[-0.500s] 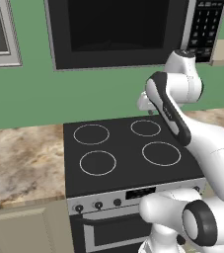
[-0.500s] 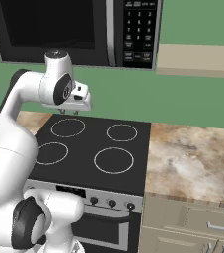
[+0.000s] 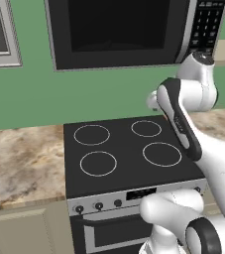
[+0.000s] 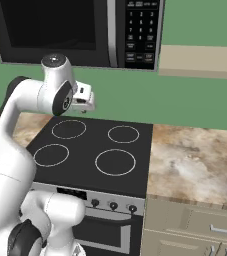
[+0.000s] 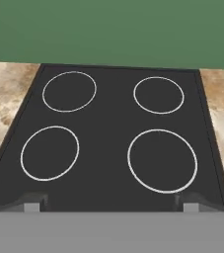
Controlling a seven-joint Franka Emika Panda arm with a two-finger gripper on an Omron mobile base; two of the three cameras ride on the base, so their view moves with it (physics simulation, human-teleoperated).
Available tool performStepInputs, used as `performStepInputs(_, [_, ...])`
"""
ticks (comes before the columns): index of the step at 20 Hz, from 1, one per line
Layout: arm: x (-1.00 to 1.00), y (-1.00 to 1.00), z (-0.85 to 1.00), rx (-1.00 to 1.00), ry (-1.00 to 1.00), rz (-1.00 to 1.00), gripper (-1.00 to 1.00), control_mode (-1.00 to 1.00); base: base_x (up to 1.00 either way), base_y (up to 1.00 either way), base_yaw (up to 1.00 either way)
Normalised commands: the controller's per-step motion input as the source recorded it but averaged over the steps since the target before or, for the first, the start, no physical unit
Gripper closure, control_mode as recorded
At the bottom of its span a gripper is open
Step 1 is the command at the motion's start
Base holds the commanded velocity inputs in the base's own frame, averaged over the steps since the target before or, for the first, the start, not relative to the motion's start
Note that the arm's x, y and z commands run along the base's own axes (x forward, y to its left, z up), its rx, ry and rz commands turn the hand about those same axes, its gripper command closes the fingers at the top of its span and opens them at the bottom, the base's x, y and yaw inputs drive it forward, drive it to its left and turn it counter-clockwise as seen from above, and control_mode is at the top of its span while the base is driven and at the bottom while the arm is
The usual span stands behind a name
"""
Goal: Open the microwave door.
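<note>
The hand (image 4: pixel 84 101) hangs above the stove (image 4: pixel 95 150) with its fingers spread wide and holding nothing, well below the microwave (image 4: pixel 80 30); the microwave door (image 4: pixel 50 27) looks fully shut against the wall above, so in my judgement the task is barely begun, with the reach up, the grip on the handle (image 4: pixel 112 32) and the pull all left. The right base view shows the silver handle beside the keypad (image 4: pixel 141 32) most plainly; the hand view looks down on the four rings and the marbled surface (image 5: pixel 5 99) at each side.
</note>
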Motion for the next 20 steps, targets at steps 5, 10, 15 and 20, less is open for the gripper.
performStepInputs(5, [-0.21,-0.29,0.34,0.0,-0.38,0.0,-1.0,-1.0,0.0,0.0,0.0])
performStepInputs(10, [-0.06,-0.25,0.59,0.0,-0.23,-0.01,-1.0,-1.0,0.0,0.0,0.0])
performStepInputs(15, [0.0,-0.24,0.73,0.0,-0.1,-0.01,-1.0,-1.0,0.0,0.0,0.0])
performStepInputs(20, [0.0,-0.43,0.72,0.0,-0.06,-0.01,-1.0,-1.0,0.0,0.0,0.0])
